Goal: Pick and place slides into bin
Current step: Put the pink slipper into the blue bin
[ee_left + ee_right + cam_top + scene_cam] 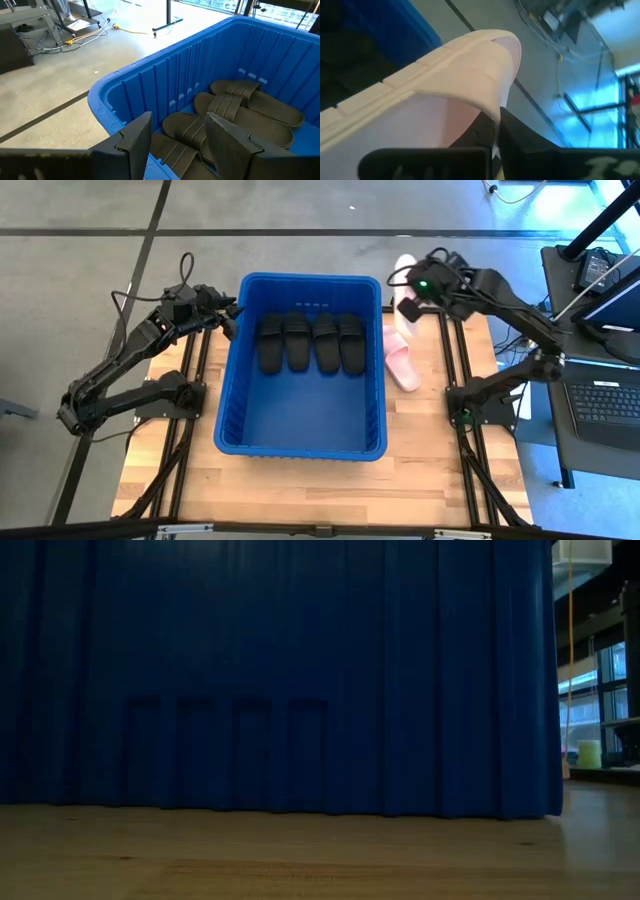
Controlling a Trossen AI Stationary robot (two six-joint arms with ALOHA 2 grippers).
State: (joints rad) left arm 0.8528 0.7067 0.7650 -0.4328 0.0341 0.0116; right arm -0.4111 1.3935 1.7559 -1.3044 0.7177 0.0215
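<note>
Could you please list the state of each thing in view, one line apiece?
Bin: upright, holding four black slides side by side.
Held pink slide: lifted, gripped by its strap.
Other pink slide: lying on the table.
Left gripper: open, empty.
Right gripper: shut on held pink slide.

Bin (pixel 301 442): blue ribbed plastic, slight sheen. Black slides (pixel 310 343): matt, ridged straps. Pink slide (pixel 401 363): matt, foam-like. Bench (pixel 435 480): pale, grained wood.
</note>
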